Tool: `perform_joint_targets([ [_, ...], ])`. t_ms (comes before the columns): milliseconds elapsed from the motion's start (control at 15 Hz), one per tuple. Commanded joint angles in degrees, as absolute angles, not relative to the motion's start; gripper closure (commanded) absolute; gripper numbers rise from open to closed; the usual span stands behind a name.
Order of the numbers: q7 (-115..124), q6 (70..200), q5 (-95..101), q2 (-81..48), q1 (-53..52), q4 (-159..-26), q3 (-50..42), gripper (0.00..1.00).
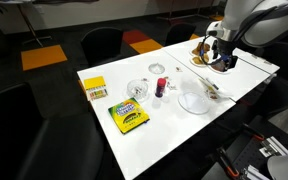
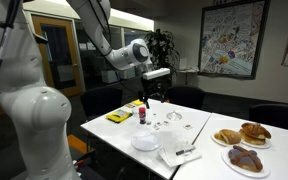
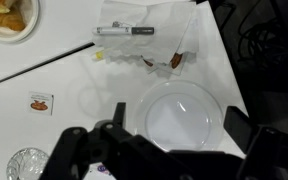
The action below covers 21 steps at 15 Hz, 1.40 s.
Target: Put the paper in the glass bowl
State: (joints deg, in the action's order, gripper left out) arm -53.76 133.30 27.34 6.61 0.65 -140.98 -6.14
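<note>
The paper (image 3: 149,42) lies flat on the white table with a pen (image 3: 124,30) on it and small scraps at its edge. It also shows in both exterior views (image 1: 212,90) (image 2: 180,152). The glass bowl (image 3: 28,162) shows in both exterior views (image 1: 137,88) (image 2: 171,118), apart from the paper. My gripper (image 3: 177,120) is open and empty. It hangs well above the table (image 1: 221,55) (image 2: 156,82), over the flat white plate (image 3: 184,95).
The white plate (image 1: 194,99) (image 2: 146,142) lies next to the paper. A red bottle (image 1: 160,86), a clear ring lid (image 1: 157,66), a yellow crayon box (image 1: 127,116) and a small yellow box (image 1: 94,88) stand further along. Pastry plates (image 2: 246,140) (image 3: 8,18) sit at the table's end.
</note>
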Motion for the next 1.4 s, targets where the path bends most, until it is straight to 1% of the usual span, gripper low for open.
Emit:
perform_joint_targets([
  [0,-54.62,134.46,28.49,6.18,1.07,-140.65,-4.87,0.00],
  [400,-64.59,145.35,26.64,5.25,0.98,-142.48,-5.29,0.00],
  [667,-72.47,155.79,19.75,0.81,2.38,-143.27,-7.81,0.00],
  [800,-82.04,161.86,11.12,-3.11,3.16,-142.91,-9.04,0.00],
  [1000,-95.88,168.66,-2.56,-6.85,3.98,-143.19,-4.24,0.00],
  [1067,-100.95,168.60,-6.96,-7.90,7.75,-142.30,1.01,0.00],
  [1133,-105.46,167.57,-9.79,-9.20,9.08,-140.91,2.53,0.00],
  [1333,-112.49,166.47,-11.07,-11.71,8.69,-138.60,0.96,0.00],
])
